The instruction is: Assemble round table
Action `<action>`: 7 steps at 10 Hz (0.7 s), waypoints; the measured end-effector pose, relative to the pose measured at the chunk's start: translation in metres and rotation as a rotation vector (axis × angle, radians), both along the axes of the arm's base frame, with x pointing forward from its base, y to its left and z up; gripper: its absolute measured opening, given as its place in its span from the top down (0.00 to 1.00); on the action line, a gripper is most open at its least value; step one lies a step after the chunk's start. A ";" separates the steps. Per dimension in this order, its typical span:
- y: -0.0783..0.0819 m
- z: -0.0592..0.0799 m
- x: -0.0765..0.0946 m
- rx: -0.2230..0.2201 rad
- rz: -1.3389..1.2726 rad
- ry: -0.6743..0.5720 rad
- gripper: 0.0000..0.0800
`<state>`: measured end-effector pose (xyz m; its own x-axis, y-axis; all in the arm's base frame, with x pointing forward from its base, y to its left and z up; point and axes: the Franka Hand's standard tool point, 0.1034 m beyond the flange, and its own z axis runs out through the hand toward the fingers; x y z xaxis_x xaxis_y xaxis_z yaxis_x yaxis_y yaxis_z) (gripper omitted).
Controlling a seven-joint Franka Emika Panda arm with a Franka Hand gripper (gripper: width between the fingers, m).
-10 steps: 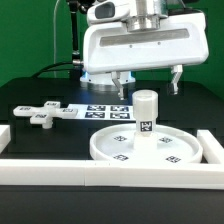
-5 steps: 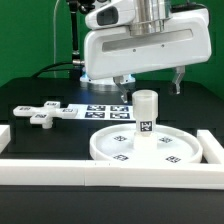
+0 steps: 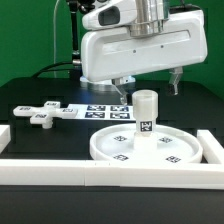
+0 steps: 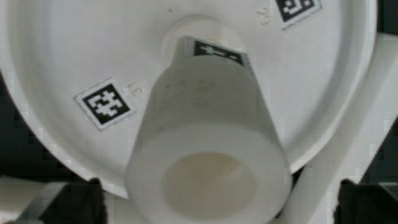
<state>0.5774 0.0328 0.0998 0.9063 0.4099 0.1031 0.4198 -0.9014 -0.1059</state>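
Black tabletop [image 3: 40,140] before a green backdrop [image 3: 30,40], closed in nearest the exterior view by a long white front border wall [image 3: 100,172]. Just behind that wall, the round table's disc [image 3: 95,148], lying flat with rim up and small square tags on its floor. On the disc, near its middle, the leg [image 3: 146,112]: a short tagged cylinder, upright, long axis vertical, base on the disc floor; whether seated in a socket or merely resting cannot be told. Farther back and toward the exterior view's left, the cross-shaped foot [image 3: 45,112], flat on the tabletop and well apart from the disc. Beside it, toward the middle, the marker board [image 3: 100,110]. Above and farthest up, the gripper [image 3: 149,86], fingers spread wide and holding nothing, one on each side of the leg's axis, tips near the level of the leg's top and touching nothing. Seen from the wrist view, the leg [image 4: 210,140] directly beneath the camera, rounded top foremost, the disc [image 4: 71,60] spreading around its base. Decisive relation: leg straight below the tool, so likely a turn of the gripper about it, with hardly any descent yet. Open room on every side of the leg across the disc floor; nearest obstacles the disc rim and the front border wall, both low.
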 end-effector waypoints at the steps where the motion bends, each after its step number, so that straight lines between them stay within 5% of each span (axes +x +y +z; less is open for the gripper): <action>1: -0.001 -0.001 -0.001 -0.014 0.147 -0.013 0.19; 7: -0.004 -0.004 -0.003 -0.053 0.575 -0.051 0.19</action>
<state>0.5745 0.0292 0.0957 0.5312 0.8405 0.1066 0.8468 -0.5309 -0.0331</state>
